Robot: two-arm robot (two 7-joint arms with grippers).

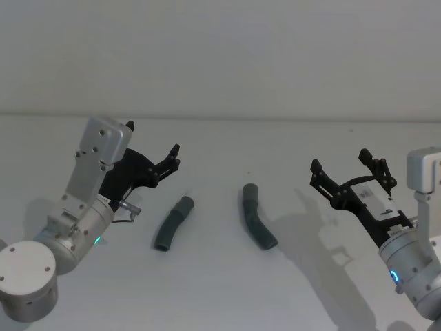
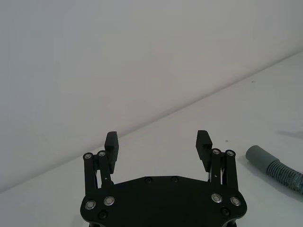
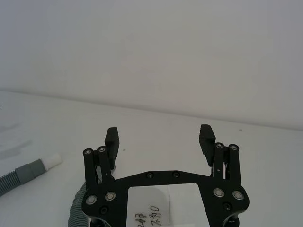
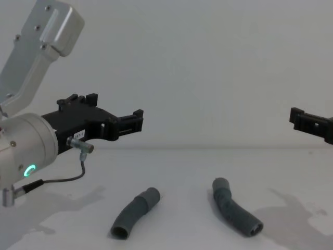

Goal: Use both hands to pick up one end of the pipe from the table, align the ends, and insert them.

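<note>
Two pipe halves, the left piece (image 1: 173, 224) and the right piece (image 1: 258, 225), lie apart on the table (image 1: 220, 296) while I hover my left gripper (image 1: 172, 157) and right gripper (image 1: 340, 160) outside them, fingers spread.

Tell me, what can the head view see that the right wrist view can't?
Head view, not the right wrist view: the left claw, open, plus the left pipe and right pipe lying whole and apart. Right wrist view, not the head view: a white tip on one pipe's end. Both: the right claw, open and empty, and the table.
</note>
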